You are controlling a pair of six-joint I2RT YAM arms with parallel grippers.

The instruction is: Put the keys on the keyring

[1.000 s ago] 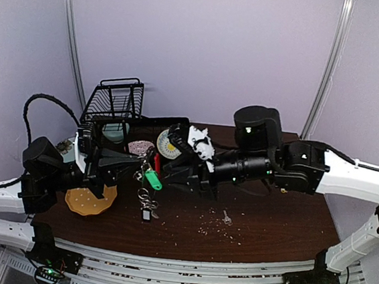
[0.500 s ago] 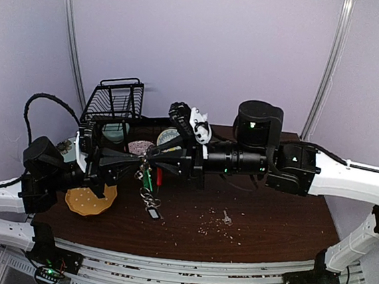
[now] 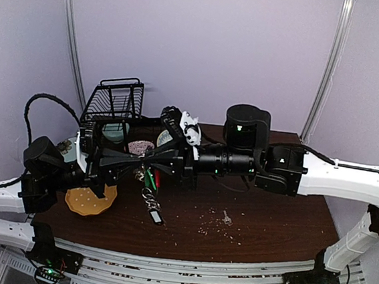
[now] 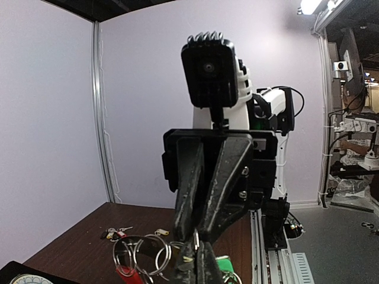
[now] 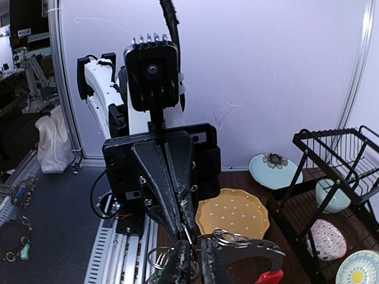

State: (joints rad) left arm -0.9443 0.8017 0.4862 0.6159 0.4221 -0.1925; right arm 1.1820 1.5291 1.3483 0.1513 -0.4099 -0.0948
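1. Two grippers meet tip to tip above the worktop [image 3: 269,223]: the left gripper [image 3: 140,161] is clamped on the keyring [image 3: 148,193]; the right gripper [image 3: 153,157] is narrowed to a slit at its rings, pinching or not I cannot tell
2. Keyring hangs straight down: bright steel links, green tag [image 3: 150,179]
3. One loose key [image 3: 226,217] lies flat, well apart, nearer the right arm

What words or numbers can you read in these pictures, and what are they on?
None can be read.
The black fob hanging at the bottom of the keyring has a pale face, but it is too small to tell whether anything is written on it.
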